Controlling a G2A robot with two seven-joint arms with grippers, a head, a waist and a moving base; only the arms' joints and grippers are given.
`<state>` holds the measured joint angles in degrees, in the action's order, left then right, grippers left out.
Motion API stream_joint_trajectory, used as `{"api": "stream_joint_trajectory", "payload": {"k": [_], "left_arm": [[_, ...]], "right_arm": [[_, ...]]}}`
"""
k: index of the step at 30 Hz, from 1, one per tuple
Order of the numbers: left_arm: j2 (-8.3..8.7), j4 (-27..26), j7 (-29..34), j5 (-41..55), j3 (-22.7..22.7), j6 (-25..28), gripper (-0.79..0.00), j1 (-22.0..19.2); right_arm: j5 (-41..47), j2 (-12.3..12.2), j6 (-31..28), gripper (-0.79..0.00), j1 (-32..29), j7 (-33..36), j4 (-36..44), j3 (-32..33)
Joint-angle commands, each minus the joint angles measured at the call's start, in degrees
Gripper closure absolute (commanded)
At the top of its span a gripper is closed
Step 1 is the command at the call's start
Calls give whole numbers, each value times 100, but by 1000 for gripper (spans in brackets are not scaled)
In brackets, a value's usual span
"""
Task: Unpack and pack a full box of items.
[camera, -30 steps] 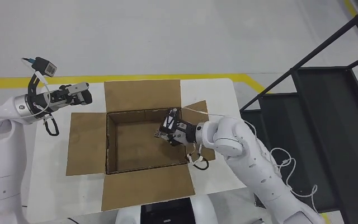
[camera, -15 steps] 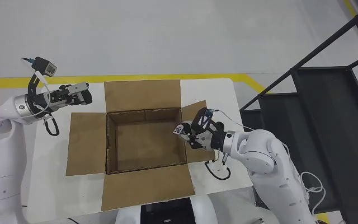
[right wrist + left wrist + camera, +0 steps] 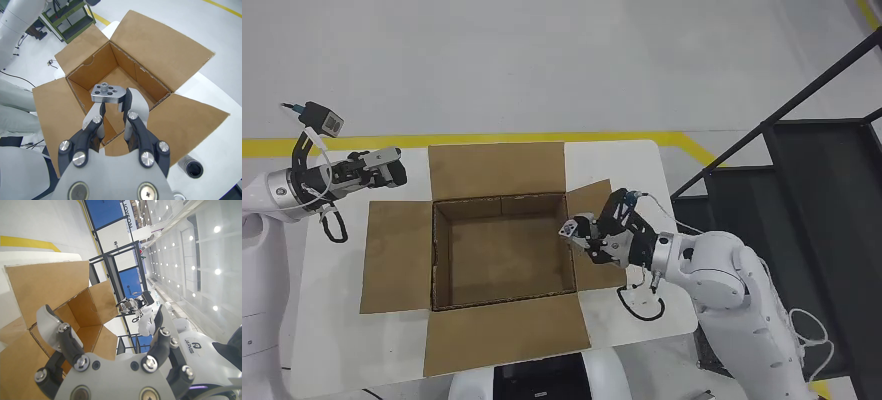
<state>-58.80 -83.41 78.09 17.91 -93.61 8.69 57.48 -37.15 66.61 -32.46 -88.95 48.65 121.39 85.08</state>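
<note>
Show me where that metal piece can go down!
The box floor is bare. So is the white table beyond the flap under the right tool and its metal piece, except beside the metal cylinder at the flap's edge.

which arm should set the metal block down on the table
Right: the right gripper holds the metal block above the cardboard box's edge; the left gripper hangs open off the opposite side.

Floor: pale grey, smooth; yellow line along the tabletop's far edge.
Table: white top, rounded corners.
Off right edge: dark metal steps.
Ceiling: white, round lights.
Beyond: blue panels; green rack.
</note>
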Motion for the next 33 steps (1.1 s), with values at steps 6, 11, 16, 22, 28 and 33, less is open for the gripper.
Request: {"api": "stream_joint_trajectory", "payload": {"k": [6, 11, 16, 22, 28, 33], "left_arm": [[0, 0, 0, 0, 0, 0, -785, 0], [0, 0, 0, 0, 0, 0, -785, 0], [0, 0, 0, 0, 0, 0, -785, 0], [0, 0, 0, 0, 0, 0, -785, 0], [0, 0, 0, 0, 0, 0, -785, 0], [0, 0, 0, 0, 0, 0, -785, 0]], "right_arm": [[1271, -134, -159, 0, -777, -128, 13, 1475], [1236, -165, -27, 0, -1435, -364, -88, 2195], [140, -160, 350, 0, -1980, -612, -394, 2315], [-1585, -144, 1064, 0, -2160, -914, -906, 1877], [-2635, -143, 1515, 0, -2035, -960, -1530, 1430], [-3389, -167, 1301, 0, -1958, -929, -1852, 1061]]}}
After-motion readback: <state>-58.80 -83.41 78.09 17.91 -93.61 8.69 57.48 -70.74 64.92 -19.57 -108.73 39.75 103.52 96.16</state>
